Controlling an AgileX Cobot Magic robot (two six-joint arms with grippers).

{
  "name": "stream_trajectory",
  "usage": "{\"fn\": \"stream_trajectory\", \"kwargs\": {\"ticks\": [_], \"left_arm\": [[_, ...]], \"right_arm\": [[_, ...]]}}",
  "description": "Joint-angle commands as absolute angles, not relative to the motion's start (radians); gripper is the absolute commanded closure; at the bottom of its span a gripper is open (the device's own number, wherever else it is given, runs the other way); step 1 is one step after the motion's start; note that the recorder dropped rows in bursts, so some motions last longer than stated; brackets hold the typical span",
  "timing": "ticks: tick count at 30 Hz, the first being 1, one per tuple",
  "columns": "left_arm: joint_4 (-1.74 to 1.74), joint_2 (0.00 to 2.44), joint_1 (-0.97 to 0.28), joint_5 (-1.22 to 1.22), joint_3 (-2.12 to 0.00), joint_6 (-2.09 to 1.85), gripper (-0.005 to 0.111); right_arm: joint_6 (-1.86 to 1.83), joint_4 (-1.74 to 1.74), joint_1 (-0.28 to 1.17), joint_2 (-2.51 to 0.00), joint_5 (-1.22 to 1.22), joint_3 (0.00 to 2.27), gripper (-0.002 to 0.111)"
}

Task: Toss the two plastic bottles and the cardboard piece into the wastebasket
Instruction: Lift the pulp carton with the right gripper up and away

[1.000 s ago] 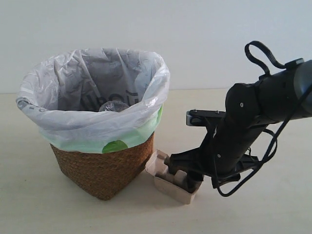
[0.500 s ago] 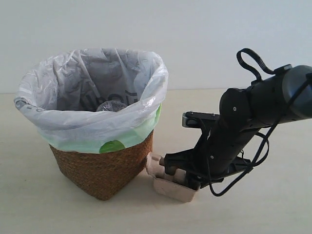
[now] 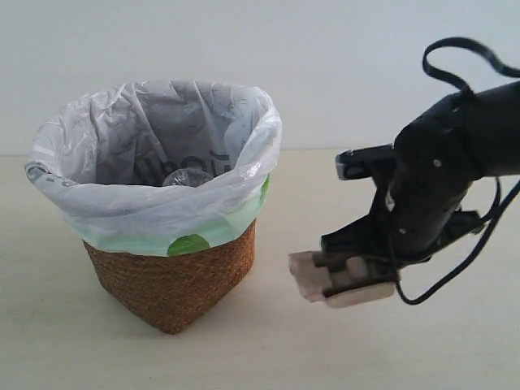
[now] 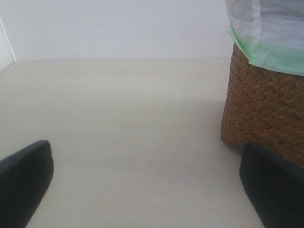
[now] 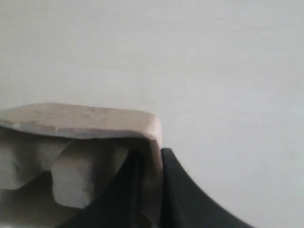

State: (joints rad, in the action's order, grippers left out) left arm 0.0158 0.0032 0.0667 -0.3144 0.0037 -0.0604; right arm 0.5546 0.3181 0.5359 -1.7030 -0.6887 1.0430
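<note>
The brown wicker wastebasket (image 3: pixel 171 280) with its whitish liner over a green one stands at the left; its woven side (image 4: pixel 266 114) also shows in the left wrist view. A clear bottle (image 3: pixel 188 176) lies inside it; the other bottle is hidden. My right gripper (image 3: pixel 345 268) is shut on one wall of the beige cardboard piece (image 3: pixel 313 276) and holds it off the table, to the right of the basket. In the right wrist view the tray wall (image 5: pixel 154 156) is pinched between the two black fingers. My left gripper (image 4: pixel 147 190) is open and well above the table beside the basket.
The pale tabletop (image 3: pixel 65 341) runs all round the basket. A white wall (image 3: pixel 341 57) closes the back. The right arm's black cable (image 3: pixel 455 53) loops above the arm.
The right gripper has lifted the cardboard piece off the table and moved it right, away from the basket's foot. The basket has stayed put.
</note>
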Motion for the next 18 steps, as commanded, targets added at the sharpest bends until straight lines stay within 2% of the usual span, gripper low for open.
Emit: {"fn": "stream_trajectory", "kwargs": {"ticks": [1, 9, 18], "left_arm": [[0.018, 0.000, 0.059, -0.307, 0.000, -0.052, -0.001], [0.018, 0.000, 0.059, -0.307, 0.000, -0.052, -0.001], [0.018, 0.000, 0.059, -0.307, 0.000, -0.052, -0.001]], "right_arm": [[0.781, 0.656, 0.527, -1.586, -0.855, 1.039, 0.108], [0.887, 0.932, 0.524, -1.405, -1.024, 1.077, 0.108], [0.807, 0.858, 0.437, -1.280, -1.003, 1.206, 0.108]]}}
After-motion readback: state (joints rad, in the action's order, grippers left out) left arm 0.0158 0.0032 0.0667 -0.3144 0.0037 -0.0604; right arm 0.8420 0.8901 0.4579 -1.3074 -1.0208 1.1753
